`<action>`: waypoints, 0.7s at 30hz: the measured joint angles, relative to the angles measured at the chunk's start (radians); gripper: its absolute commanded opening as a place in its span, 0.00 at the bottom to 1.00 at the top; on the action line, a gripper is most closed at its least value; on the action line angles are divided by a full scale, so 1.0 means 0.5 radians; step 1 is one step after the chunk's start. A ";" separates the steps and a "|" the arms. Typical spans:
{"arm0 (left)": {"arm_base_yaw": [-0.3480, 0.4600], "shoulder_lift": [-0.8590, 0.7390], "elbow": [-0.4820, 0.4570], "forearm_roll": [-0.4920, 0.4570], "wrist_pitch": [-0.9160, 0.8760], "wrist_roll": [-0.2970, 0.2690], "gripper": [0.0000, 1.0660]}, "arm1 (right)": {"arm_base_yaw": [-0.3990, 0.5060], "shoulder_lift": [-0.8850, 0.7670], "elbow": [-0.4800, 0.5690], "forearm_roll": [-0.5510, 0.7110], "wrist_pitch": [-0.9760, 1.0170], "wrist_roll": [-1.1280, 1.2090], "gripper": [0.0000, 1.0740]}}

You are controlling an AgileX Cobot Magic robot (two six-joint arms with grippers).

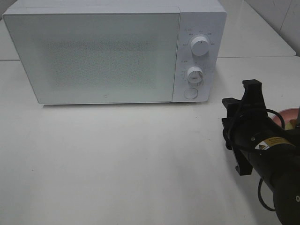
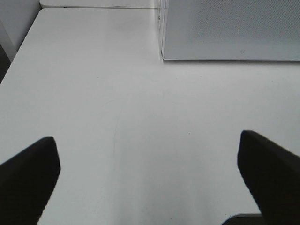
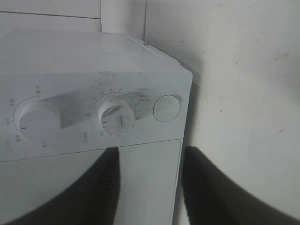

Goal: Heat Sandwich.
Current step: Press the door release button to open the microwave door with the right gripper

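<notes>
On pale table (image 1: 117,164), white microwave (image 1: 108,56).

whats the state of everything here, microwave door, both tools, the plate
microwave door: closed
left tool: wide open, empty, over the bare table
right tool: jaws apart, gripping nothing
plate: mostly hidden behind the right arm
</notes>
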 measured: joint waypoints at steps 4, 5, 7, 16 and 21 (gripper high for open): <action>0.000 0.000 0.000 0.000 0.000 0.000 0.92 | 0.000 0.000 0.000 0.000 0.006 0.058 0.11; 0.000 0.000 0.000 0.000 0.000 0.000 0.92 | 0.000 0.000 0.000 0.000 0.020 0.068 0.07; 0.000 0.000 0.000 0.000 0.000 0.000 0.92 | 0.000 0.000 0.000 0.000 0.052 0.076 0.00; 0.000 0.000 0.000 0.000 0.000 0.000 0.92 | -0.008 0.004 0.000 -0.018 0.092 0.086 0.00; 0.000 0.000 0.000 0.000 0.000 0.000 0.92 | -0.070 0.072 0.000 -0.084 0.096 0.094 0.00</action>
